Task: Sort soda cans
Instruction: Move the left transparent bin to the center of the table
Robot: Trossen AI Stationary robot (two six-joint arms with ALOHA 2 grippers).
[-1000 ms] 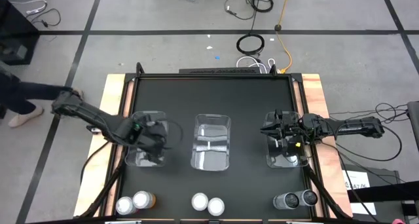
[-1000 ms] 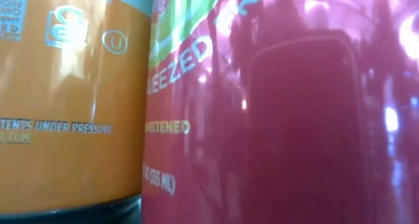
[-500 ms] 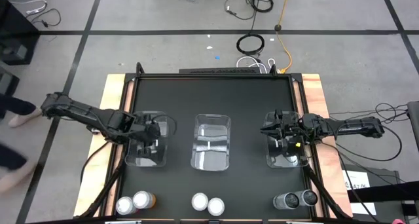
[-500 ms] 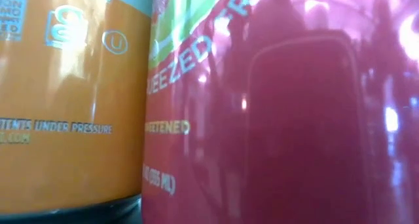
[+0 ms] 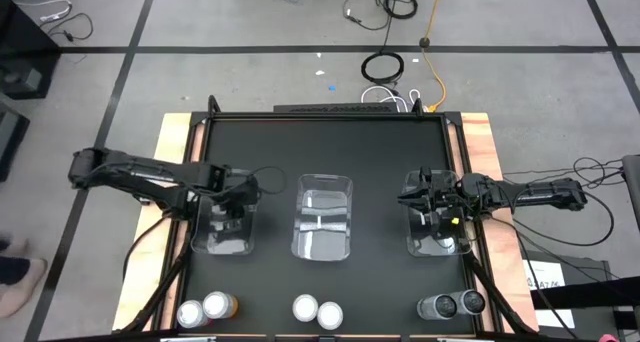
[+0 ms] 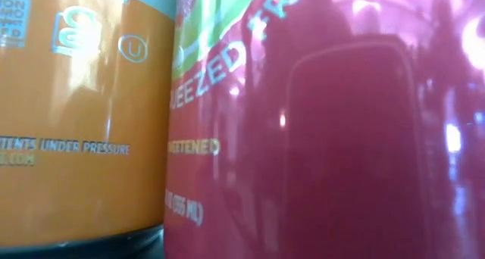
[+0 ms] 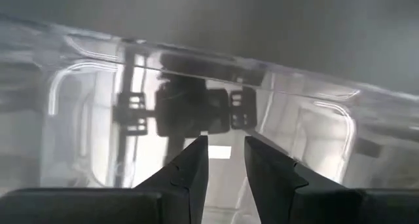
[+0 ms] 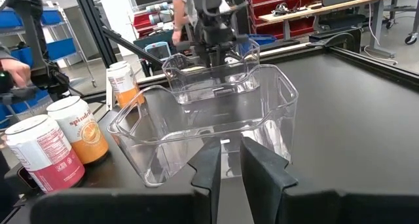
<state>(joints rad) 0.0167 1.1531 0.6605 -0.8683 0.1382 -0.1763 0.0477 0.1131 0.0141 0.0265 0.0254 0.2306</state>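
Live: all six soda cans sit along the table's (image 5: 330,147) near edge, well apart from both sets of fingers. No can is within reach of either gripper.

L gripper (image 5: 248,189) hangs over the far end of the left bin (image 5: 222,240). In the L wrist view the left gripper's tips (image 7: 226,140) are slightly open with a narrow gap. Nothing is between them and they touch nothing, only clear plastic wall ahead.

R gripper (image 5: 408,196) is over the far inner corner of the right bin (image 5: 440,244). In the R wrist view its fingers (image 8: 224,144) are pinched almost together, just a sliver of gap, and hold nothing.

Count from above:
- Cans: 6, in 3 pairs.
  - Left pair: (image 5: 190,314) and (image 5: 217,306), the second showing an orange side.
  - Centre pair, white tops: (image 5: 305,307) and (image 5: 329,315).
  - Right pair, dark grey: (image 5: 435,307) and (image 5: 468,302).
- Bins: 3 clear ones in a row, incl. the middle bin (image 5: 323,232). I see no cans in any of them.

The low cam is filled by an orange can (image 6: 76,115) and a red can (image 6: 318,138) side by side. I can't tell if they touch.

The R wrist cam shows one red-sided can (image 8: 42,152) just beside an orange one (image 8: 78,129), and another orange one (image 8: 121,83) farther off.
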